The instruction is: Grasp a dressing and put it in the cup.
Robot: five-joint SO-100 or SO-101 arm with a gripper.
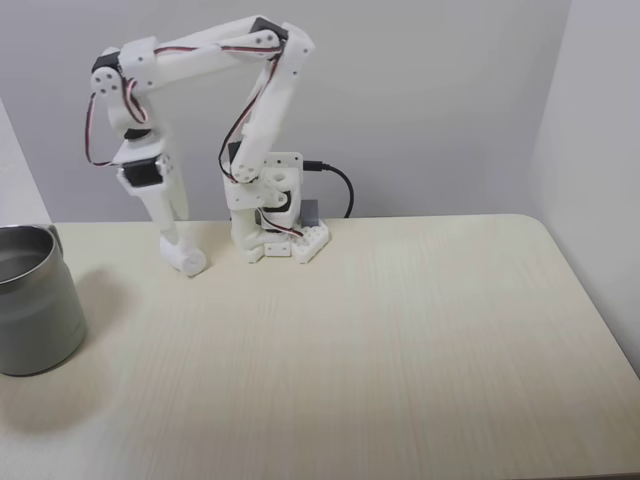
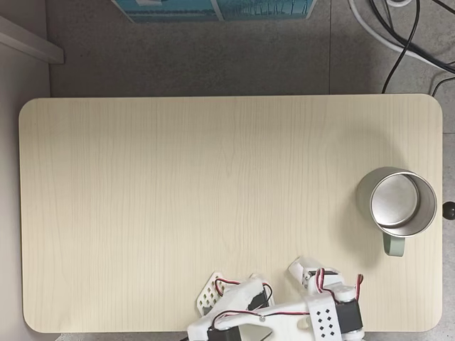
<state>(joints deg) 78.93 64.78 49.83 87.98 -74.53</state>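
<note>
No readable writing anywhere. Dressing (image 1: 190,260) sits at the gripper (image 1: 183,252) tip on the table (image 1: 400,330), near the arm base; its axis can't be told. Arm folded, gripper pointing down; can't tell if clamped. Cup (image 1: 35,300) upright, far left in that fixed view.

You see a pale beige surface (image 1: 400,340) with a fine straight wood-grain pattern running through it. The cup (image 1: 35,310) is matt grey brushed metal with a bright silvery rim, and from above (image 2: 396,202) its inside shines silver while its handle stub looks grey-green. The arm (image 1: 200,55) is white plastic with black motor blocks and red, white and black wires. The dressing (image 1: 190,260) under the white claw (image 1: 178,245) is white too. Your wall is plain light grey.
</note>
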